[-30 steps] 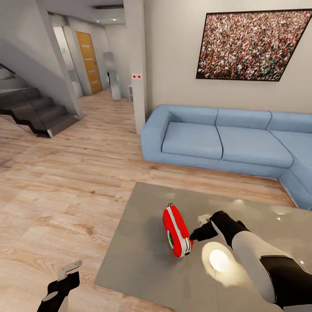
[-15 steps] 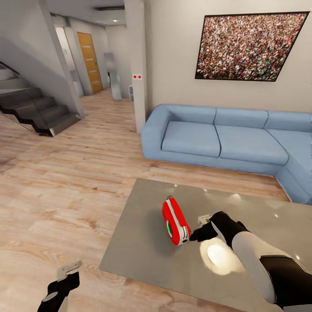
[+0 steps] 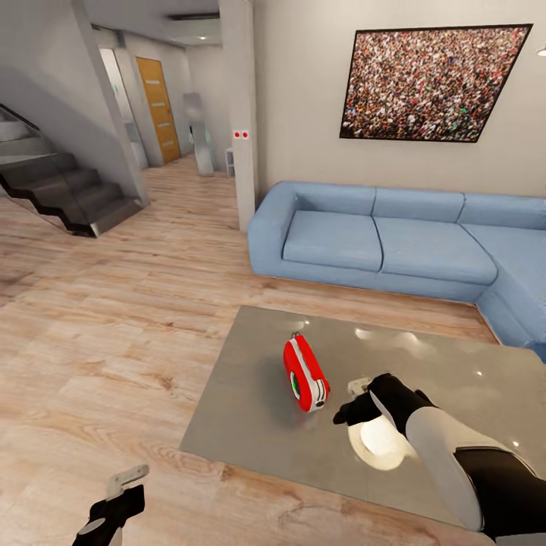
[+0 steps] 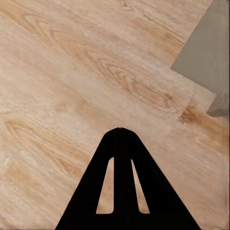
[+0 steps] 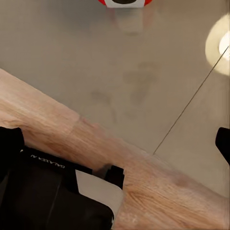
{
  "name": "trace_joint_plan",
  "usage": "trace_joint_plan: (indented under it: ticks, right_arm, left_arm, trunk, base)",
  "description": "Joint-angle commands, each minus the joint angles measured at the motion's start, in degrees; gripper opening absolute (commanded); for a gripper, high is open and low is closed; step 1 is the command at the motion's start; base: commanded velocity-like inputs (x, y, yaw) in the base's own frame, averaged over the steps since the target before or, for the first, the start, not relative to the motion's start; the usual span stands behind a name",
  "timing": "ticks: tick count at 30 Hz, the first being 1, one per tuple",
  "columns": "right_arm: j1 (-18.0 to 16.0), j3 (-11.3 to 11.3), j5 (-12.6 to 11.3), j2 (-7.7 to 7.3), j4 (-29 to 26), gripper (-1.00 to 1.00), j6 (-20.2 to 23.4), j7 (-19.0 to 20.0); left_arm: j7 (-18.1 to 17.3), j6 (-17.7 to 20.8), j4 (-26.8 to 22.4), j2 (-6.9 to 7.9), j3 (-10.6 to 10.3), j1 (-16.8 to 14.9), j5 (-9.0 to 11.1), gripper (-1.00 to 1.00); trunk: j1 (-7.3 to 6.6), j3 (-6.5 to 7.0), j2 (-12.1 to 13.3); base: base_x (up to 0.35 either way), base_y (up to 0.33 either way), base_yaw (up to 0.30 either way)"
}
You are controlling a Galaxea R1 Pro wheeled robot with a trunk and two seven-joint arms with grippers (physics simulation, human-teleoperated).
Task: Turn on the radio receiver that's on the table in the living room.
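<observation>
1. Against the frame a second ago, the whole head view has shifted, so the camera moved. Beyond that, the gap between the radio receiver (image 3: 305, 374) and the right gripper (image 3: 355, 402) has widened: then almost touching, now just beside it and apart.
2. The radio receiver stands on the table (image 3: 250, 425), towards its left half. It is bright red with a white trim band, a green-lit spot on its side and a small handle on top.
3. The right gripper hovers over the tabletop holding nothing; its opening is probably narrow, but I cannot tell.
4. The left gripper (image 4: 120, 130) hangs above the floor (image 3: 114, 334), fingertips pressed together, empty.
</observation>
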Motion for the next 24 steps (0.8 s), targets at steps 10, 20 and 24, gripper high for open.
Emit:
trace_joint_plan:
  ticks: [10,20,24]
  right_arm:
    - [3.4,-0.3,-6.9,0.06,15.2,1.0,-24.8,-9.0]
    - [20.8,-0.4,-10.8,0.02,15.6,1.0,-39.4,-23.0]
    - [25.3,-0.4,-12.5,0.01,15.6,1.0,-41.1,-24.6]
  left_arm:
    - [-5.8,-0.8,14.6,2.59,-2.4,0.0,-0.1,-1.0]
    - [-6.6,-12.6,33.7,5.78,-3.4,0.0,-1.8,-1.0]
    - [-7.1,-14.8,36.2,5.67,-4.6,0.2,-6.6,-1.0]
  trunk:
    - [-2.2,1.8,4.0]
    - [-3.08,2.52,5.6]
    - [-3.08,2.52,5.6]
  base:
    - [-0.001,0.0,0.0]
    - [0.0,0.0,0.0]
    - [0.0,0.0,0.0]
